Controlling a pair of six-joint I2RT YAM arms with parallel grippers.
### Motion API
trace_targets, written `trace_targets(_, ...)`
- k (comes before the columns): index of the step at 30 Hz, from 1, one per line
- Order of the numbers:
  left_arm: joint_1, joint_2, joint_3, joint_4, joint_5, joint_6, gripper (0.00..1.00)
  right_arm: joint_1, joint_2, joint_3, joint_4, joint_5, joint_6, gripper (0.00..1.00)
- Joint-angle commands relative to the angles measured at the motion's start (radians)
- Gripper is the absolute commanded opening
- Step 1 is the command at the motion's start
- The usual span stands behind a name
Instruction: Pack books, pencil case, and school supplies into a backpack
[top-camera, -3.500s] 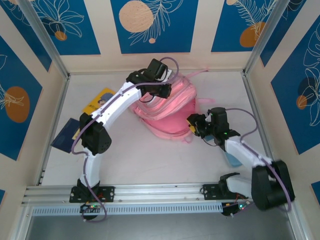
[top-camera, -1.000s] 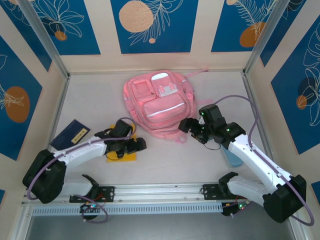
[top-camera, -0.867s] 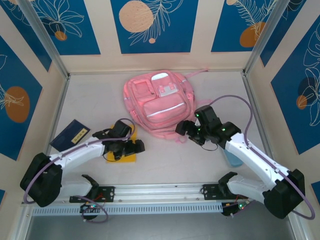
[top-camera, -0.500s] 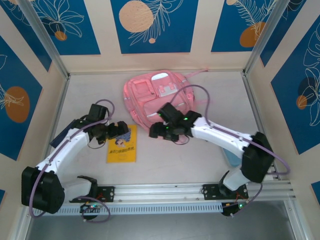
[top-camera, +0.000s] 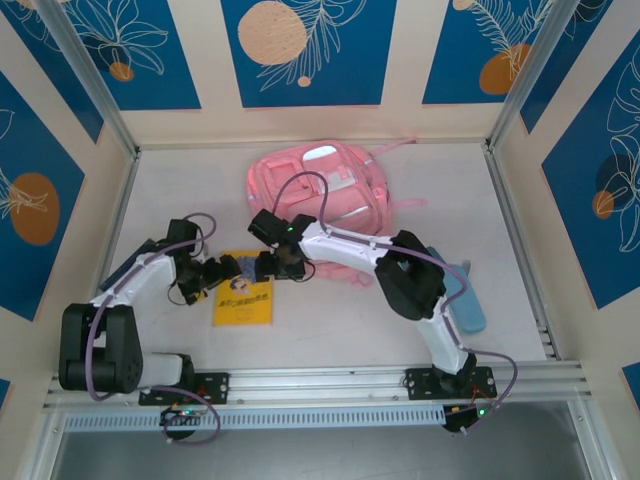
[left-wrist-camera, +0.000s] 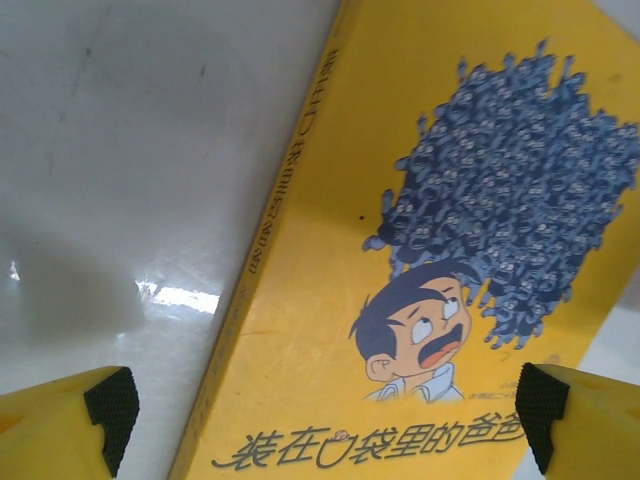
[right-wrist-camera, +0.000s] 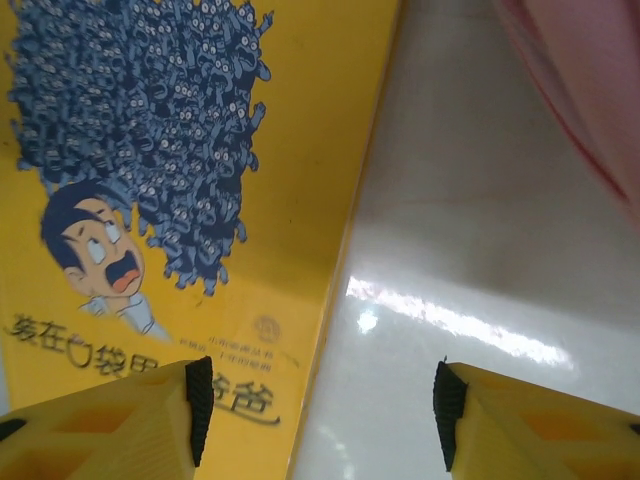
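Note:
The yellow book (top-camera: 243, 302) lies flat on the table in front of the pink backpack (top-camera: 320, 185). My left gripper (top-camera: 226, 270) hovers open over the book's upper left part. In the left wrist view the yellow book (left-wrist-camera: 420, 250) fills the space under the left gripper (left-wrist-camera: 325, 420). My right gripper (top-camera: 270, 266) is open at the book's upper right corner. In the right wrist view the right gripper (right-wrist-camera: 320, 415) straddles the right edge of the yellow book (right-wrist-camera: 200, 150). The dark navy book (top-camera: 135, 256) is mostly hidden under my left arm. The light blue pencil case (top-camera: 462, 297) lies at the right.
The backpack (right-wrist-camera: 590, 80) edge shows pink at the upper right of the right wrist view. My right arm stretches across the table in front of the backpack. Metal frame posts and walls ring the table (top-camera: 330, 330).
My right arm has swung left past the backpack's front to the yellow book, its jaws widening. The left gripper has moved down from the backpack to over the book's top.

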Motion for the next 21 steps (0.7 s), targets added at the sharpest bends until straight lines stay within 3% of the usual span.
trace_targets(1,0.014,0.014,-0.02,0.022,0.042,0.015,0.91,0.0,0.052,0.074,-0.1,-0.024,-0.077,0.62)
trace_targets(7,0.009,0.05,-0.031,0.006,0.027,0.023,0.68,-0.005,0.077,0.082,-0.114,-0.043,-0.106,0.6)
trace_targets(16,-0.027,0.028,-0.082,0.049,0.067,-0.028,0.52,-0.007,0.099,0.084,-0.17,-0.019,-0.11,0.55)
trace_targets(21,-0.078,-0.017,-0.115,0.062,0.085,-0.068,0.35,-0.015,0.075,0.06,-0.18,0.009,-0.083,0.48)
